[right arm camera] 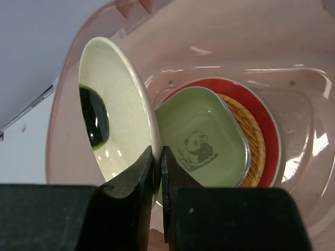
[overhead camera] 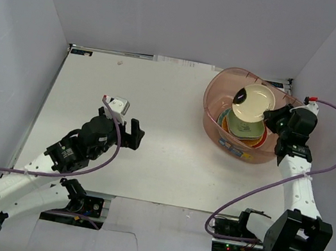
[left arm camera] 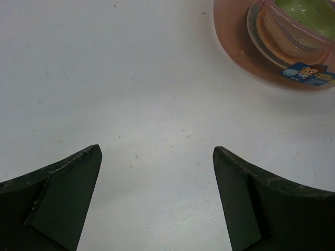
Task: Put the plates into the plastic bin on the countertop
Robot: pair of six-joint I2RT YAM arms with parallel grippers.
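right gripper [right arm camera: 157,159] clamped on cream plate [right arm camera: 125,99] over plastic bin [overhead camera: 208,101], far right of table [overhead camera: 164,144]; left gripper [left arm camera: 157,151] spread apart.

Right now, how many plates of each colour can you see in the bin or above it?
cream plate: 1
green plate: 1
orange plate: 1
red plate: 1
Total: 4 in view; the stack may hide more.
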